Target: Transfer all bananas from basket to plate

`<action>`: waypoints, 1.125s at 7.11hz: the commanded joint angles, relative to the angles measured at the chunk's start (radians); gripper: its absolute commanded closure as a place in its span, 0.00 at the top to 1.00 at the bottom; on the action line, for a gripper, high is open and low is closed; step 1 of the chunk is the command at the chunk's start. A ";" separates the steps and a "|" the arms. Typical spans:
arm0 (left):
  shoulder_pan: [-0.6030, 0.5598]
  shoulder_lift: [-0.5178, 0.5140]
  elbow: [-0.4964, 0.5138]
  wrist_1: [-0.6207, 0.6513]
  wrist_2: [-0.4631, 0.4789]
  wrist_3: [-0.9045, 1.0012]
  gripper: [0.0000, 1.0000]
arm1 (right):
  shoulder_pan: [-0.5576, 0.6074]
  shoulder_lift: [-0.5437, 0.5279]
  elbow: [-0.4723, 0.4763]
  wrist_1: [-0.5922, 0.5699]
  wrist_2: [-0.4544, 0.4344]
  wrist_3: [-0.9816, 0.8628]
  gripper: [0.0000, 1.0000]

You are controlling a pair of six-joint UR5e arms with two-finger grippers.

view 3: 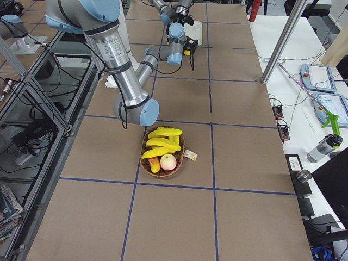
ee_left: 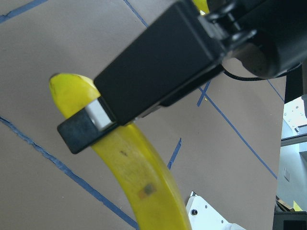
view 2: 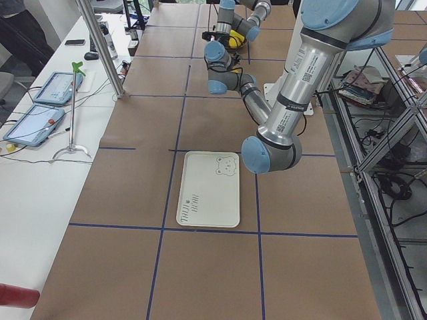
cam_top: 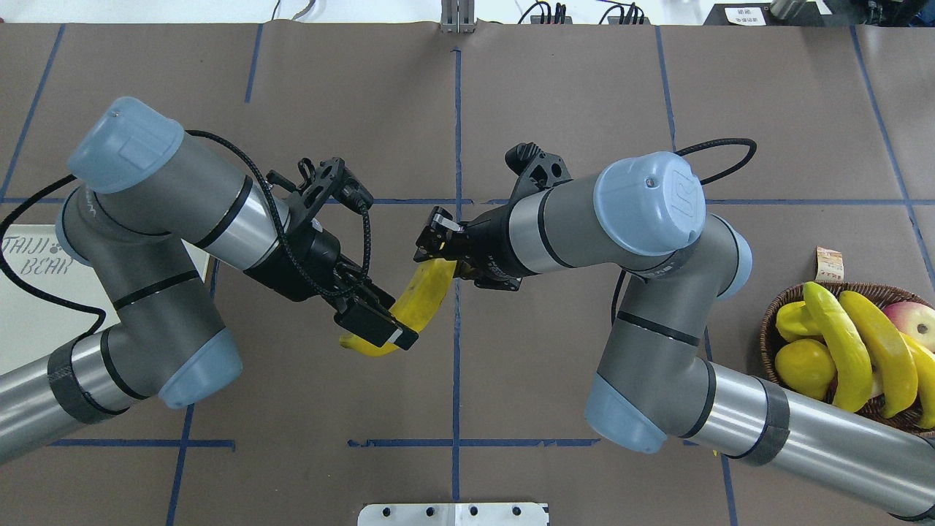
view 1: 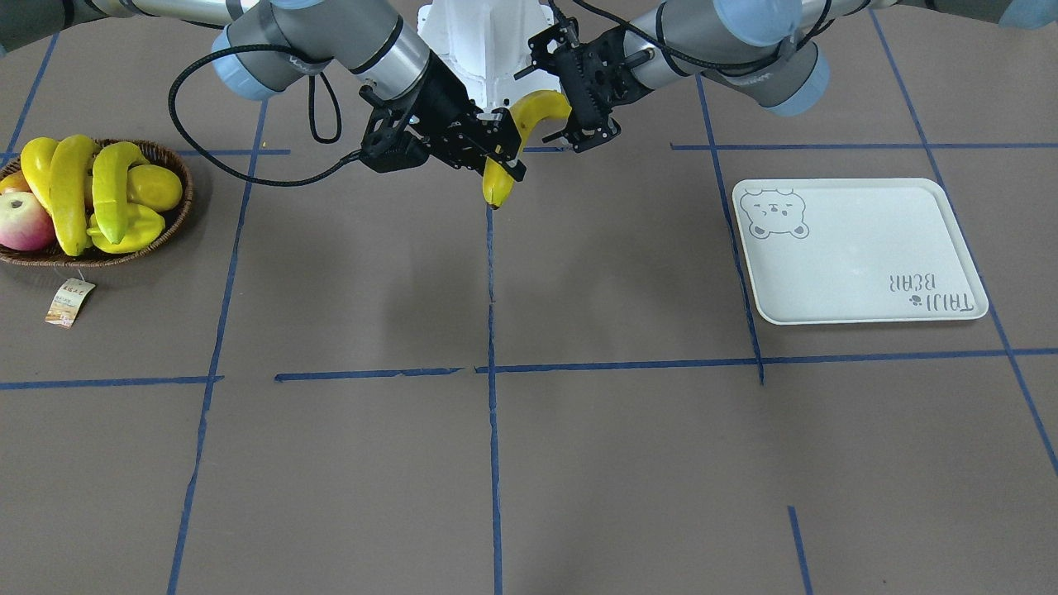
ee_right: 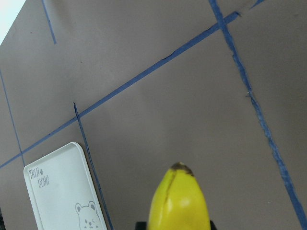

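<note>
One yellow banana (view 1: 529, 111) hangs in the air over the table's middle, between the two arms. My right gripper (view 1: 500, 153) is shut on its lower part, and the tip (ee_right: 178, 191) sticks out past the fingers. My left gripper (cam_top: 376, 321) is closing near the other end, its pad (ee_left: 91, 124) pressed against the banana's skin (ee_left: 139, 177). Three more bananas (view 1: 70, 194) lie in the brown wicker basket (view 1: 178, 216) at my far right. The white plate (view 1: 860, 248) with the bear drawing lies bare at my left, partly hidden under the left arm in the overhead view.
The basket also holds a red-green apple (view 1: 25, 221), a round yellow fruit (view 1: 155, 187) and a ridged yellow fruit (view 1: 132, 233). Its paper tag (view 1: 69, 302) lies on the table beside it. Blue tape lines cross the brown tabletop (view 1: 579, 463).
</note>
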 commanded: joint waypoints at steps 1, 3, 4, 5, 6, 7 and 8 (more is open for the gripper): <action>0.015 0.000 0.014 -0.013 0.000 0.000 0.66 | -0.001 0.001 0.000 0.000 0.000 0.002 0.04; 0.021 0.000 0.014 -0.025 0.000 0.000 0.63 | -0.001 0.001 0.000 0.000 0.000 0.002 0.04; 0.023 0.000 0.014 -0.027 0.002 0.000 0.60 | -0.001 0.002 0.000 0.000 0.000 0.002 0.04; 0.023 -0.001 0.014 -0.025 0.000 0.000 0.54 | -0.001 0.002 0.000 0.000 0.000 0.002 0.04; 0.024 -0.001 0.014 -0.027 0.002 0.000 0.46 | -0.001 0.002 0.000 0.000 -0.008 0.002 0.04; 0.023 0.000 0.015 -0.027 0.002 0.000 0.31 | -0.001 0.002 0.000 0.002 -0.008 0.002 0.07; 0.023 0.000 0.014 -0.025 0.002 -0.003 0.10 | -0.001 0.002 0.000 0.000 -0.008 0.002 0.33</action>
